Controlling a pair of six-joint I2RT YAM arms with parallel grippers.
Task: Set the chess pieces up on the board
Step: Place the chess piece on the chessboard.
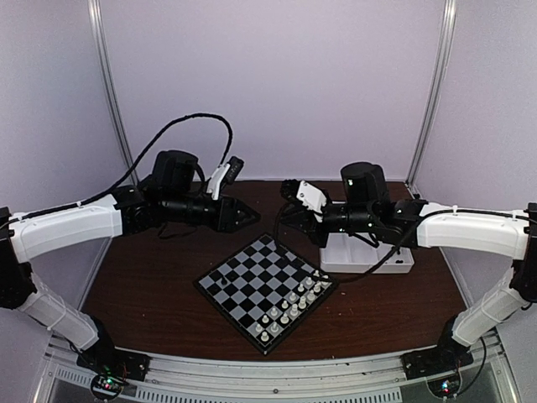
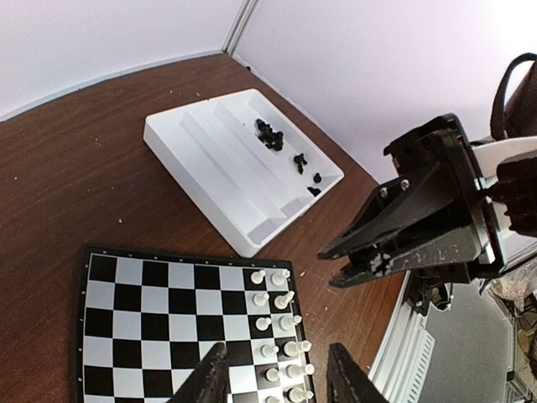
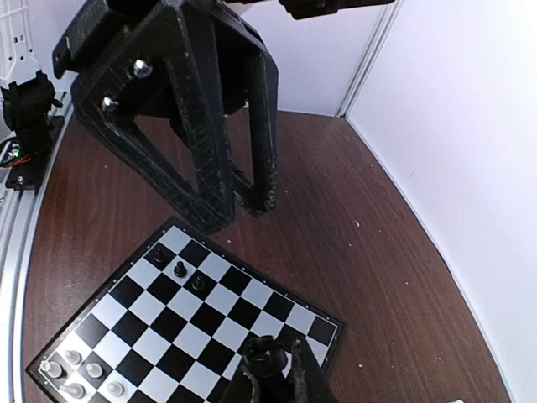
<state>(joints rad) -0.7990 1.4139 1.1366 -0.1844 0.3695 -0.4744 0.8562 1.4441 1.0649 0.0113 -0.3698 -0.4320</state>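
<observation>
While the board (image 1: 267,290) sits cornerwise with open counter (image 1: 143,290) on its left, right fingers (image 3: 309,382) pinch a black chess piece (image 3: 268,353); left fingers (image 2: 210,378) gape empty

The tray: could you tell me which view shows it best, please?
Left wrist: the whole tray and the black pieces in it show. The top view has the right arm across it; the right wrist shows at most a sliver.

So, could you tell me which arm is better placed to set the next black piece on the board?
Right, most likely: the right claw is shut on a black piece above the board, while the left claw is open and empty.
</observation>
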